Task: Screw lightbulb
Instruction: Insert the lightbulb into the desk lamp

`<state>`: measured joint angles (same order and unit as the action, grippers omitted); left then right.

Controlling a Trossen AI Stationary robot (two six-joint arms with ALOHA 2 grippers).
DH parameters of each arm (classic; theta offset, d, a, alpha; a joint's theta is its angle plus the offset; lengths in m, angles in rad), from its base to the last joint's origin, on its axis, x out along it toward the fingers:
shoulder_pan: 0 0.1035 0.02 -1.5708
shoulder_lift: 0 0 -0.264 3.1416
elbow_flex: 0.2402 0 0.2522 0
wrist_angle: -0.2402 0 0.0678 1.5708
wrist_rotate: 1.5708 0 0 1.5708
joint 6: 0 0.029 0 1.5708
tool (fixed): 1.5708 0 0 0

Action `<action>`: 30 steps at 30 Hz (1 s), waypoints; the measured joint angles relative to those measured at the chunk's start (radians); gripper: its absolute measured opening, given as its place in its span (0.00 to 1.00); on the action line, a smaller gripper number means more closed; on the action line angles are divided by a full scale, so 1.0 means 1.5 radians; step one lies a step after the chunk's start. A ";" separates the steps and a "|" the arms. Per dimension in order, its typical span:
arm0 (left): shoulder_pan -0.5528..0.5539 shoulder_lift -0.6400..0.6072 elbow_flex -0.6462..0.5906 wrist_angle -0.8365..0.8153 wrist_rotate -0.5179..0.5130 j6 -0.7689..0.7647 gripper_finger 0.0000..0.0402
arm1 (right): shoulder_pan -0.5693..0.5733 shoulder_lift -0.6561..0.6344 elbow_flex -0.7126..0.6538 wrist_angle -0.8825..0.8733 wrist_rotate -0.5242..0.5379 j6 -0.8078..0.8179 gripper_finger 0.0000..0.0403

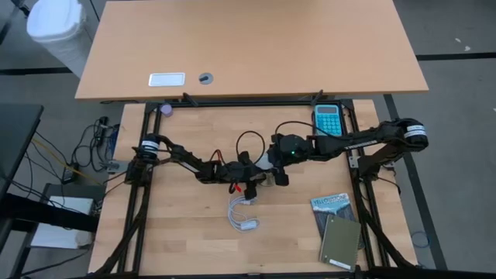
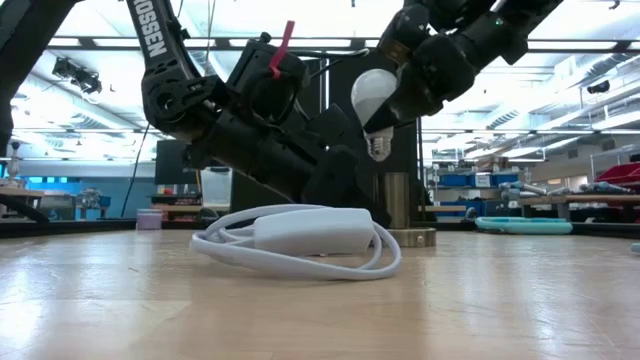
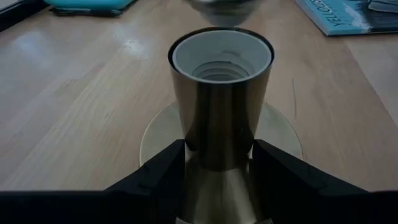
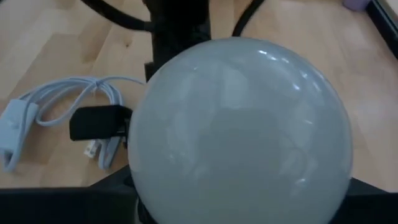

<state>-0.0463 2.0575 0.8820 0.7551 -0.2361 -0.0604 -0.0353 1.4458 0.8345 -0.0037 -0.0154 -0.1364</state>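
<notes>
The lightbulb [image 2: 374, 96], white with a silvery screw base [image 2: 378, 147], hangs base down in my right gripper [image 2: 405, 100], which is shut on it. Its base is just above the open mouth of the metal socket [image 3: 221, 93]. The socket stands upright on its round base disc [image 3: 155, 137] on the table. My left gripper [image 3: 217, 171] is shut on the socket. In the right wrist view the bulb's globe [image 4: 239, 124] fills most of the picture. In the high view both grippers meet mid-table, with the bulb [image 1: 267, 159] between them. My left gripper pinches the lower part of the socket's metal tube [image 3: 214, 155] between its two fingers [image 3: 163, 169], one on each side. It comes from the table's left, slanting slightly down. The socket stays upright with its disc on the table. My right gripper holds the bulb by the sides of its globe [image 4: 143, 180], between the two fingers [image 4: 112, 186]. It comes from the table's right, slanting down. The bulb is lifted clear, base downward and slightly tilted.
A white cord with an inline switch [image 1: 242, 215] lies coiled toward the near side of the grippers; in the low view the cord [image 2: 300, 235] lies in front of the socket. A book [image 1: 332, 205] and a green notebook [image 1: 341, 242] lie near right, a teal device [image 1: 328, 118] far right.
</notes>
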 joint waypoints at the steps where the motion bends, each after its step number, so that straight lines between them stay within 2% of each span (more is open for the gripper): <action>1: 0.000 0.000 0.000 0.000 -0.001 -0.001 0.48 | 0.000 -0.002 0.000 -0.006 0.000 0.000 0.58; 14: 0.000 0.000 -0.001 -0.001 -0.001 -0.019 0.48 | 0.009 0.005 -0.005 -0.027 0.000 -0.002 0.58; 23: 0.000 0.000 -0.001 -0.001 0.000 -0.030 0.48 | 0.010 0.005 -0.072 0.085 0.008 0.000 0.57; 30: 0.000 -0.001 -0.001 -0.001 0.000 -0.032 0.48 | 0.009 0.005 -0.084 0.095 0.027 -0.016 0.57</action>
<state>-0.0466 2.0567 0.8806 0.7533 -0.2359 -0.1089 -0.0212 1.4540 0.7086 0.1381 0.0256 -0.1604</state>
